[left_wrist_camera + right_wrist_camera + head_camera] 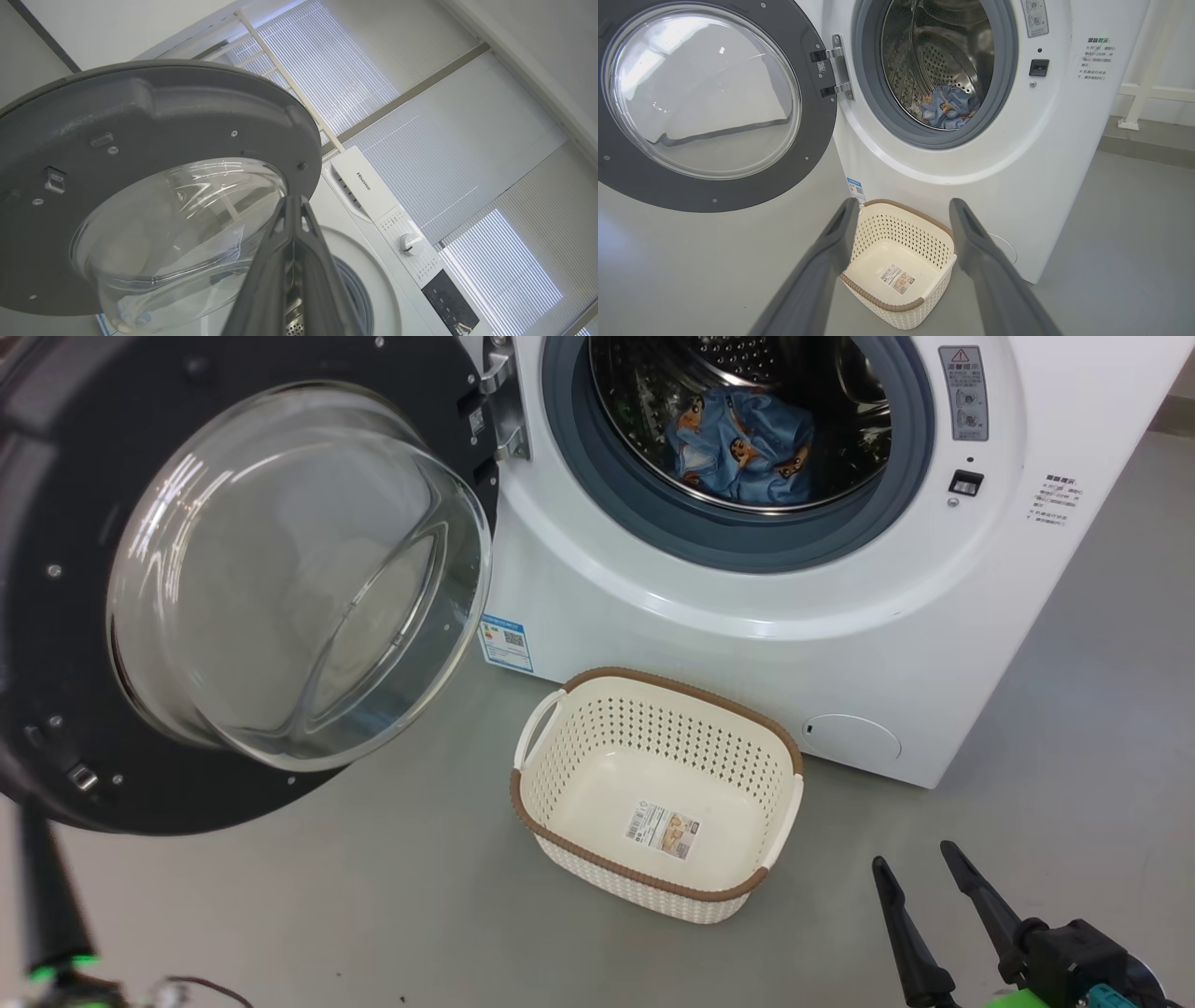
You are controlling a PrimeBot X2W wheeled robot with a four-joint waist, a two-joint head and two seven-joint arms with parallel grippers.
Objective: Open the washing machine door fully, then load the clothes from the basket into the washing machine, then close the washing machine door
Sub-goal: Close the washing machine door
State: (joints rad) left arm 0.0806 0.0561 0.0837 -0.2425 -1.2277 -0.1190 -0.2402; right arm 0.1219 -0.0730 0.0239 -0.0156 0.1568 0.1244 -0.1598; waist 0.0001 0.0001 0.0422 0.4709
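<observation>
The washing machine (653,616) stands with its door (56,476) swung wide to the left, the glass bowl facing me. Light blue printed clothes (747,443) lie inside the steel drum, also seen as clothes (948,105) in the right wrist view. The basket (653,728) sits empty on the floor before the machine. My right gripper (913,857) is open at the lower right, short of the basket (887,228), holding nothing. My left gripper (292,199) is shut and empty, pointing up at the rim of the door (140,107); contact cannot be told. It shows as a dark bar, the left gripper (33,821), under the door.
Grey floor (373,896) surrounds the basket. The open door overhangs the floor on the left. A white rack (1134,93) stands right of the washing machine (1017,163). Window blinds (444,154) rise behind the machine's control panel (406,242).
</observation>
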